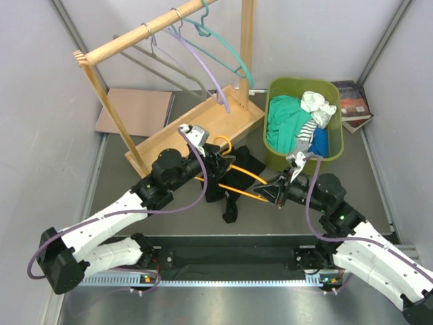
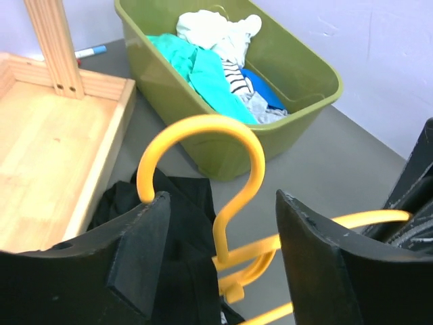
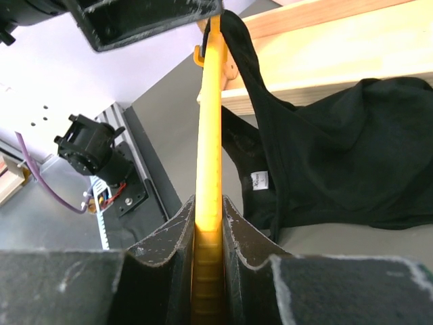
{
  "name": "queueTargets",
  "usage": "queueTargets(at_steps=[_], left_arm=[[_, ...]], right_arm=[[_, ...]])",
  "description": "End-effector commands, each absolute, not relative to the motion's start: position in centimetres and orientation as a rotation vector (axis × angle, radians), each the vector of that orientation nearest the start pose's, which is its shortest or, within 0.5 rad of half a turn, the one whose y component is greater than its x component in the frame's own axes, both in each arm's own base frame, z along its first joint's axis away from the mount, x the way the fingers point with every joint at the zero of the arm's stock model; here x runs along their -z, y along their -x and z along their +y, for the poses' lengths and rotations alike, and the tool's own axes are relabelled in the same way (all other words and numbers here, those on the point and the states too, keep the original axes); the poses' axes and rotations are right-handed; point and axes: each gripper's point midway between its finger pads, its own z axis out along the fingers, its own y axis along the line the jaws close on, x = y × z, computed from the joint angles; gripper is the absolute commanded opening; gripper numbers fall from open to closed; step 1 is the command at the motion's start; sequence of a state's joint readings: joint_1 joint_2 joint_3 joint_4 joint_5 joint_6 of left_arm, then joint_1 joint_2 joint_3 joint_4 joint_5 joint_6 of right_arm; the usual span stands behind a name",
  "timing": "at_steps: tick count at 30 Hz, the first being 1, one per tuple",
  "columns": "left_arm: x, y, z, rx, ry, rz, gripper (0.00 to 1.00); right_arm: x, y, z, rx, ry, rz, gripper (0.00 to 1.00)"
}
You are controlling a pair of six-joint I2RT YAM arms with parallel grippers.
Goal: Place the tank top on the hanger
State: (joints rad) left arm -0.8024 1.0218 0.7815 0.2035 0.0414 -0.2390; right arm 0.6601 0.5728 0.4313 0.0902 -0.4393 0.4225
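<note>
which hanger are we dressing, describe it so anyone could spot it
Find the wooden clothes rack at back left, then come forward to the gap between its base and the green bin. The hanger is there, touching a black tank top. It alone is orange; the teal hanger and the lilac hanger hang on the rail.

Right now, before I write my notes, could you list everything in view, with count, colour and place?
rack: one, pale wood, far left.
teal hanger, lilac hanger, grey hanger: one each, on the rack's rail.
orange hanger: one, centre, held.
tank top: one, black, centre, a strap over the orange hanger.
bin: one, olive green, far right.
clothes: heap, green, white, striped, blue, in the bin.
books: dark, count unclear, beside the bin.
board: one, brown, behind the rack.
left tool: black, open, astride the orange hanger's hook.
right tool: black, shut on the orange hanger's arm.
</note>
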Motion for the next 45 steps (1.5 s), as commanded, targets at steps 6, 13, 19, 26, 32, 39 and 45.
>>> queueTargets(at_steps=[6,13,19,26,32,39,45], left_arm=[[-28.4,-26.4,-28.4,0.783,-0.410,1.597,0.61],[-27.3,-26.4,-28.5,0.768,-0.409,1.623,0.59],[-26.9,-26.7,-29.0,0.761,-0.411,1.628,0.00],[-27.8,-27.7,-28.0,0.647,-0.411,1.659,0.00],[-27.1,-29.1,-25.7,0.416,-0.436,1.748,0.00],[-26.0,-30.9,-23.7,0.269,-0.326,1.768,0.00],[-26.3,-31.1,-24.4,0.288,-0.338,1.813,0.00]], right_arm=[[-26.1,-16.0,24.6,-1.192,0.566,1.528,0.00],[-26.7,-16.1,24.8,-1.190,0.559,1.513,0.00],[-26.3,-16.5,25.1,-1.180,0.551,1.531,0.00],[-24.9,-17.3,24.8,-1.118,0.537,1.605,0.40],[-25.6,-18.9,22.1,-0.923,0.450,1.662,0.73],[-25.6,-18.5,18.9,-0.823,0.363,1.672,0.73],[-22.8,-16.4,22.6,-1.006,0.465,1.722,0.69]])
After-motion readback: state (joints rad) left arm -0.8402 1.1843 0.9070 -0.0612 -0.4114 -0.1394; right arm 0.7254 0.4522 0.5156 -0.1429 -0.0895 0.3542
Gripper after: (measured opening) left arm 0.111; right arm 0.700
